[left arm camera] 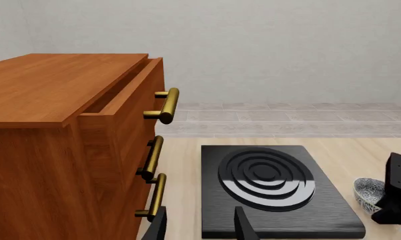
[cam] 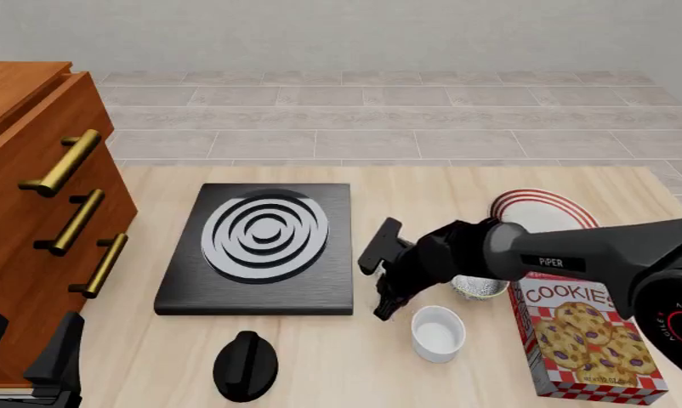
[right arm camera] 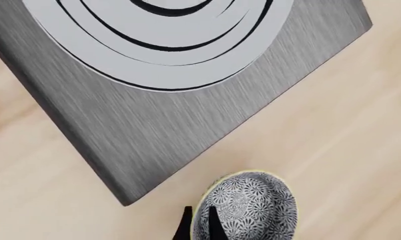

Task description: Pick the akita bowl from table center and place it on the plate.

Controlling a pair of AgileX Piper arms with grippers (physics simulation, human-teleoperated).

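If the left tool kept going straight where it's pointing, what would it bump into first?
Probably the black stove plate: the open left tool points at its near edge, though depth is hard to judge.

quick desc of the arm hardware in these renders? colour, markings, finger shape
Right arm: dark grey, rounded tubular links, white "PIPER" lettering on the forearm and a red ring mark with partial white lettering on the fat joint near the frame edge. Its gripper, the right gripper, is matte black and blocky. Left gripper: matte black, two flat tapered fingers. No cables visible.
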